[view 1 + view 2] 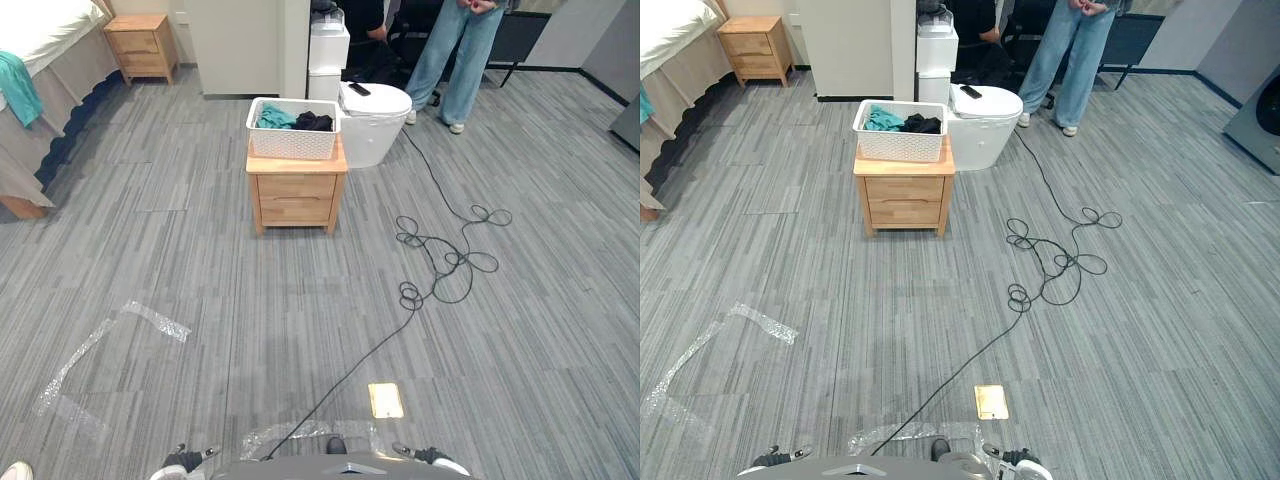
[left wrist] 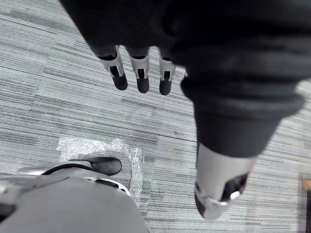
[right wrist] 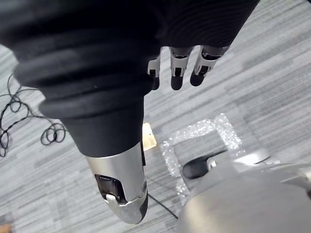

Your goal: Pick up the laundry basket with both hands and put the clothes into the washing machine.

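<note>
While the white laundry basket of clothes sat on the wooden desk, the left hand and right hand hung open, well apart from that desk.

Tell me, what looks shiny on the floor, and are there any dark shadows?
Left eye view: the crinkly clear tape and the small brass floor plate catch the light. The floor round the wooden nightstand is evenly lit, with no hard shadow. Right wrist view: another tape piece glints white.
</note>
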